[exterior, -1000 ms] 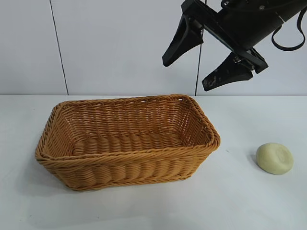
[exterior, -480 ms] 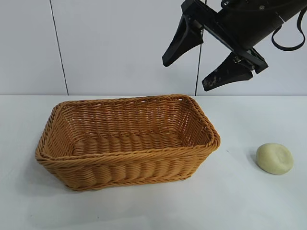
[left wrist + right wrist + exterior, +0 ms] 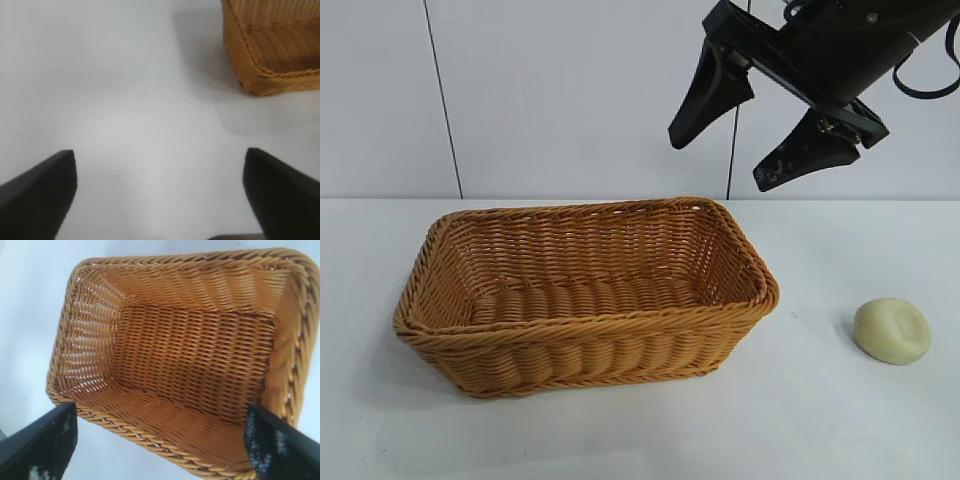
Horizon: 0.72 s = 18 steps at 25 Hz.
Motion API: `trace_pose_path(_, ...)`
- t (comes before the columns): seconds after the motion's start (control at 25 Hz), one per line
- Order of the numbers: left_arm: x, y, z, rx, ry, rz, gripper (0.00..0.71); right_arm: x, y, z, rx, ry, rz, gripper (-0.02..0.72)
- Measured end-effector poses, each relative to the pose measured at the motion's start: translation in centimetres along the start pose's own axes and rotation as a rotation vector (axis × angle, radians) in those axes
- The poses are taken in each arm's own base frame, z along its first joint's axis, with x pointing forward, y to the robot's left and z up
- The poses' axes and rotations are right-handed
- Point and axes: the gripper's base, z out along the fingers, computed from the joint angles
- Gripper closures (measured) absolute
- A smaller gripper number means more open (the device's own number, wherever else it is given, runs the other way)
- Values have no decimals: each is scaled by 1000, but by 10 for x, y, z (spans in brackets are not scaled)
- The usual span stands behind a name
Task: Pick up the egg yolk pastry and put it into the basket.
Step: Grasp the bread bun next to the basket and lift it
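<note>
We see the egg yolk pastry [image 3: 892, 331] sitting on the white table [image 3: 840, 420], well apart from the basket [image 3: 584, 293] on its right side in the exterior view, near that view's right edge. It's pale cream-yellow, domed, with a slight dent on top. Nothing touches it.

The basket is orange-brown wicker, rectangular, flared sides, braided rim, standing upright mid-table. We see bare weave inside it in the right wrist view [image 3: 190, 365].

The right gripper [image 3: 752, 135] hangs high above the table, over the basket's right end in the exterior view, well clear of both basket and pastry. Its jaws are spread wide with nothing between them; its wrist camera looks straight down into the basket.

The left gripper [image 3: 160, 192] doesn't show in the exterior view. From its wrist view we get both fingers spread wide, holding nothing, over bare table, with one corner of the basket [image 3: 270, 45] beyond them.
</note>
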Motion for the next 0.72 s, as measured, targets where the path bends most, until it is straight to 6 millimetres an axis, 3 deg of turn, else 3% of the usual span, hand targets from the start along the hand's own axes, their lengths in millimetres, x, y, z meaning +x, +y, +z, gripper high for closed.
trace_pose_path(0.24, 7, 0, -10, 2, -81, 4, 14, -10, -21, -21, 300, 66, -58, 81)
trace_pose_path(0.44, 7, 0, -10, 2, -83, 4, 14, -12, -62, -31, 413, 90, 24, 81)
trace_pose_path(0.56, 7, 0, -10, 3, -83, 4, 14, -12, -79, -28, 432, 108, 65, 81)
trace_pose_path(0.6, 7, 0, -10, 3, -83, 4, 14, -11, -95, -21, 444, 138, 98, 81)
trace_pose_path(0.72, 7, -1, -10, 5, -83, 3, 14, -6, -110, 2, 444, 210, 124, 81)
